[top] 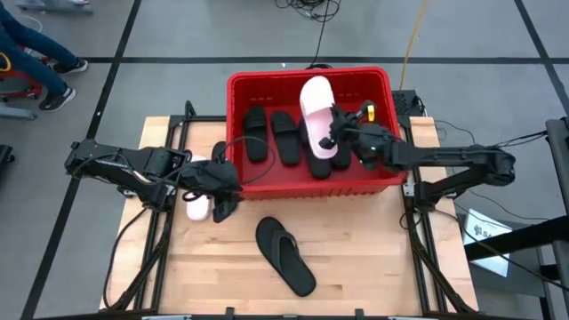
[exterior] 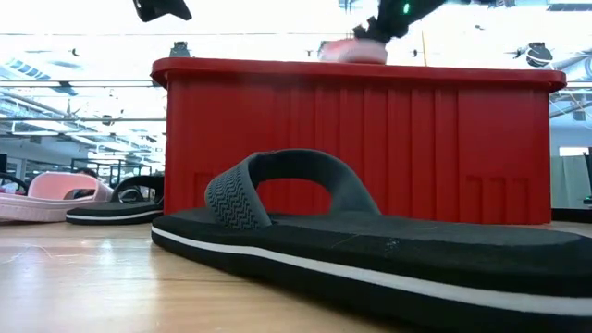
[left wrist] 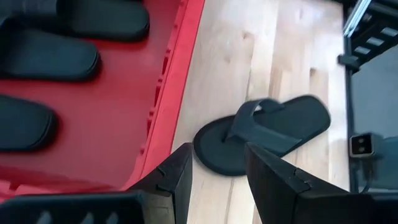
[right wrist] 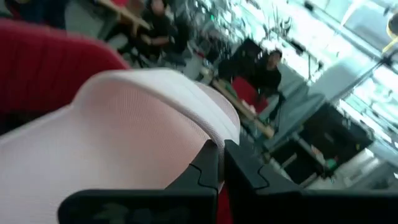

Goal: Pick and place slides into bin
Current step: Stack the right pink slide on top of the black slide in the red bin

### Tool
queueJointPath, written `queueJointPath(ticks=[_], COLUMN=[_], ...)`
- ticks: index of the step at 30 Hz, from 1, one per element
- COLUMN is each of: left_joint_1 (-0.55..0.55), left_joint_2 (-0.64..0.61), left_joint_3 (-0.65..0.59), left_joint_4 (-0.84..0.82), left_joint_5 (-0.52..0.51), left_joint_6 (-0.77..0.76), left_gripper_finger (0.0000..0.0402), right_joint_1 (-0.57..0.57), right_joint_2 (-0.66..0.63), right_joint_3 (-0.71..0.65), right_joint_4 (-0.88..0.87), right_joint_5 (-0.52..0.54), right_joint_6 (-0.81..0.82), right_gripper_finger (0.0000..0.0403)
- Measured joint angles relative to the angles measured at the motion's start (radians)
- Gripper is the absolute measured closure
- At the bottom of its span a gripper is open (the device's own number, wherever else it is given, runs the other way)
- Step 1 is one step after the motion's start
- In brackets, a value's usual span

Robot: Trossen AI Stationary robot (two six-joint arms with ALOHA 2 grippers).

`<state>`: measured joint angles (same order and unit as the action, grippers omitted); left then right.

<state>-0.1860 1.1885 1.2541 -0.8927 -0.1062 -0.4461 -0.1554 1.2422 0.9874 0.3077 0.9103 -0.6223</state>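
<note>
The red bin (top: 233, 84) stands at the table's far middle, with several black slides (top: 271, 135) lying inside. My right gripper (top: 332, 135) is over the bin, shut on a pale pink slide (top: 316, 111). My left gripper (top: 233, 180) is open and empty above the bin's near left corner; it also shows in the left wrist view (left wrist: 217, 168). A black thong slide (top: 284, 256) lies flat on the table in front of the bin. Another pink slide (top: 197, 209) and a black slide (top: 224, 210) lie on the table under the left arm. My right gripper pinches the edge of the pink slide's wide strap (right wrist: 208, 134) between its two fingers. The slide is tilted over the bin, and part of it shows above the rim in the low view (exterior: 356, 51). I cannot tell whether its lower end rests on anything.
The wooden table (top: 382, 267) has bare room at the near right and near left. Cables and the arm mounts run along both sides. A person's legs (top: 40, 62) show at the far left, off the table.
</note>
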Motion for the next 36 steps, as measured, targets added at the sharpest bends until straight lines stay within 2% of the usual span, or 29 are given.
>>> queueJointPath(ticks=[5, 13, 18, 26, 36], left_joint_1=[0.0, 0.0, 0.001, 0.002, 0.002], left_joint_2=[0.0, 0.0, 0.0, 0.0, 0.0], left_joint_3=[0.0, 0.0, 0.0, 0.0, 0.0], left_joint_4=[0.069, 0.149, 0.166, 0.19, 0.207], left_joint_5=[0.0, -0.002, -0.005, -0.026, -0.026], left_joint_6=[0.0, 0.022, 0.023, 0.022, 0.021], left_gripper_finger=[0.0261, 0.0261, 0.0261, 0.0261, 0.0261], right_joint_1=[-0.056, -0.082, -0.097, -0.121, -0.151], right_joint_2=[0.055, 0.145, 0.194, 0.3, 0.33], right_joint_3=[-0.087, -0.222, -0.28, -0.308, -0.309], right_joint_4=[0.025, 0.243, 0.32, 0.339, 0.348], right_joint_5=[-0.025, -0.023, -0.022, -0.029, -0.027], right_joint_6=[0.062, 0.035, 0.068, 0.092, 0.162], right_gripper_finger=[0.0403, 0.0403, 0.0403, 0.0403, 0.0403])
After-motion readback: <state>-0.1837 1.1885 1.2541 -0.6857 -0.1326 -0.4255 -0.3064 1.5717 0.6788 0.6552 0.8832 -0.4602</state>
